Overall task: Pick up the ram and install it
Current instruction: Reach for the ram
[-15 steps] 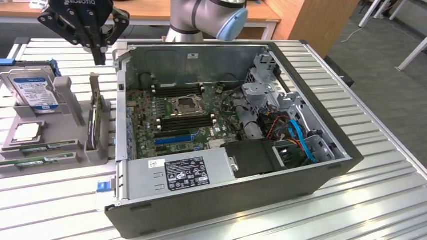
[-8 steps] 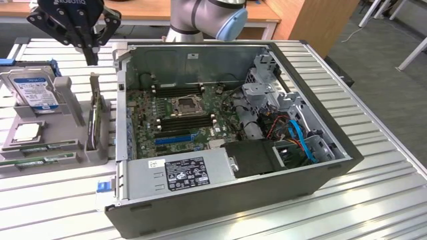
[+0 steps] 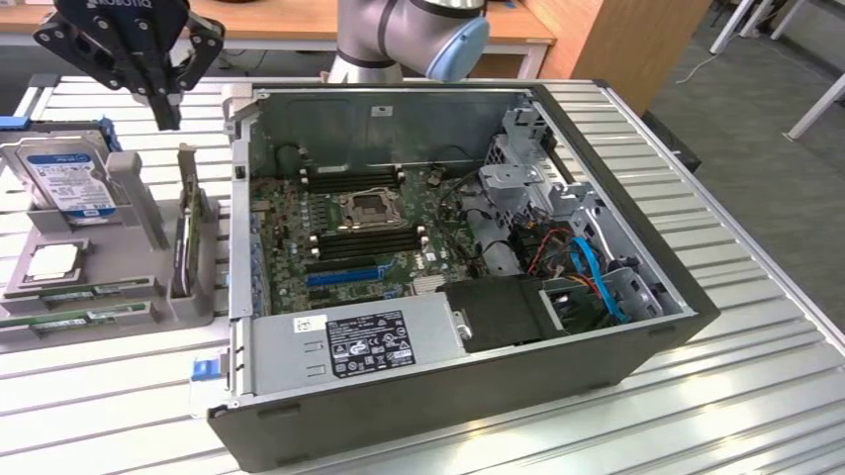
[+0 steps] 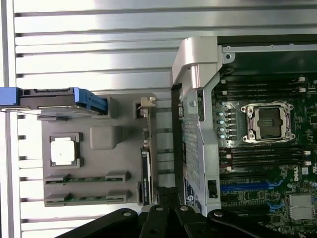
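High above the grey parts tray (image 3: 133, 259), the gripper (image 3: 165, 117) is hovering with fingers pressed together, gripping nothing, while two ram sticks (image 3: 95, 290) are standing on edge at the tray's camera-side end. A clean pick is likely requiring open fingers squarely straddling one stick's narrow width.

I see a silver table (image 3: 739, 396) made of long metal strips, shining in the light. Behind it stands a brown wooden desk (image 3: 277, 22). The floor (image 3: 766, 139) is grey, with white legs (image 3: 821, 103) on it.

hard drive (image 4: 59, 95): cut by edge | ram (image 4: 86, 179): ends hidden (under tray clips (image 4: 118, 176))
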### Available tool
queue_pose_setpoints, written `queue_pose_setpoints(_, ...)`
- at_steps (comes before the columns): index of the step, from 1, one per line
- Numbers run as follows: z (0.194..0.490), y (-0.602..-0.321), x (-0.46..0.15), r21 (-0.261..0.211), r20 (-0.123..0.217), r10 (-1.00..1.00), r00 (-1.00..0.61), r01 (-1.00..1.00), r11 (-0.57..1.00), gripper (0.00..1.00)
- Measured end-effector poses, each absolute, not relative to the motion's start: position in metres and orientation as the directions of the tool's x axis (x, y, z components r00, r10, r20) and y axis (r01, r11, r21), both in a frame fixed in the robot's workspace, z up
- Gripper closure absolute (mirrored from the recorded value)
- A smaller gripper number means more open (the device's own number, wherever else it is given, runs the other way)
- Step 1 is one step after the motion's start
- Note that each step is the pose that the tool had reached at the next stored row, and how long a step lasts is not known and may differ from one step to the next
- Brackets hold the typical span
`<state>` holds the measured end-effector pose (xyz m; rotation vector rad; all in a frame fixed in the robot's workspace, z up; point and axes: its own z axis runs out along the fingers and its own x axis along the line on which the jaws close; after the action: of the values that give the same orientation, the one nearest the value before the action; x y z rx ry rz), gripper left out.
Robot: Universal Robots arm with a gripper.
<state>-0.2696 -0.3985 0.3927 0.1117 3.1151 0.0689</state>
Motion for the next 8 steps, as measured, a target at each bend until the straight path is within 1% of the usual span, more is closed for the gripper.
queue_pose_setpoints(8, 0.3923, -0.3979, -0.2805, 0.045, -0.022, 0.072, -0.997, 0.071, 0.996, 0.90)
